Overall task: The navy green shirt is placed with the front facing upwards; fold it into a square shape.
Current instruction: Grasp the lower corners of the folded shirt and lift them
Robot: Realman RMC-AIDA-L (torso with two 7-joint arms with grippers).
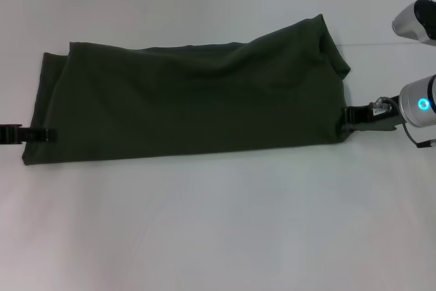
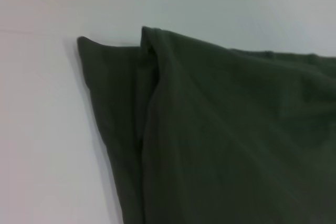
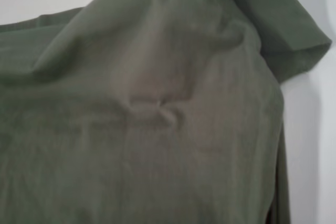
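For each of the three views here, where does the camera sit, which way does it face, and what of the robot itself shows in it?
Head view: from the robot's head, forward and down onto the white table; the navy green shirt lies folded into a long band, the left gripper at one end and the right gripper at the other.
Left wrist view: close over the shirt's layered end; no robot parts show.
Right wrist view: close on rumpled cloth; no robot parts show.
Shared: all three see the shirt and table.
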